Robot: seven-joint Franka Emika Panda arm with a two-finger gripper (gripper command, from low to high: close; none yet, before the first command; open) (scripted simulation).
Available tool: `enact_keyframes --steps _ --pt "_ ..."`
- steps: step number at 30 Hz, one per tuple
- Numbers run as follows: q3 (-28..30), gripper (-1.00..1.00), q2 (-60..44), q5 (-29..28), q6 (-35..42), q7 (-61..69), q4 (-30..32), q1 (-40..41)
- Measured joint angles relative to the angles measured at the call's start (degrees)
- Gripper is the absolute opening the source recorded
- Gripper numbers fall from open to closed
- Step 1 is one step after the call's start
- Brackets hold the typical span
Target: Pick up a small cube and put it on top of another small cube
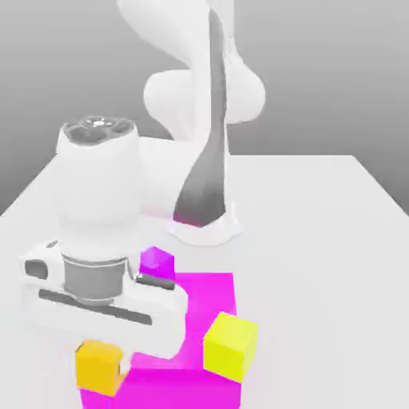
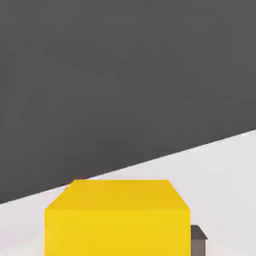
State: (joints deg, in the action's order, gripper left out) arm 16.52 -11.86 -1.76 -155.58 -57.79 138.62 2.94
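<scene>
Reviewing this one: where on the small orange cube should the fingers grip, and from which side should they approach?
Probably from straight above, fingers on two opposite vertical faces of the orange cube. It is held between the gripper's fingers, off the magenta mat, and apart from the yellow cube.

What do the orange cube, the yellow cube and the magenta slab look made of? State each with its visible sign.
Orange cube: looks like matte plastic or painted wood; flat even color, no grain, no highlights.
Yellow cube: the same matte solid look; uniform faces, crisp edges, only soft shading.
Magenta slab: flat, saturated, non-reflective, plastic or foam perhaps.
As a simulator's render, none shows texture, so the true material stays open.
</scene>
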Motion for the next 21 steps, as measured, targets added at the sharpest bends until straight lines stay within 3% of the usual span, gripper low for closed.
enact_keyframes --steps 5,11,13,17,18,21 --pt "8.0 -1.00 5.1 -0.9 2.0 -14.0 5.6 3.0" --pt "13.5 -1.00 12.5 -0.9 4.0 -29.7 12.7 12.7" --pt "12.9 -1.00 11.3 2.0 2.2 -29.7 14.0 17.3" --pt "6.8 -1.00 3.4 11.9 -4.7 -23.3 14.0 17.7" --pt "5.6 1.00 1.9 13.6 -5.9 -22.0 13.9 18.4" --pt "5.6 1.00 1.9 13.6 -5.9 -22.0 13.9 18.4"
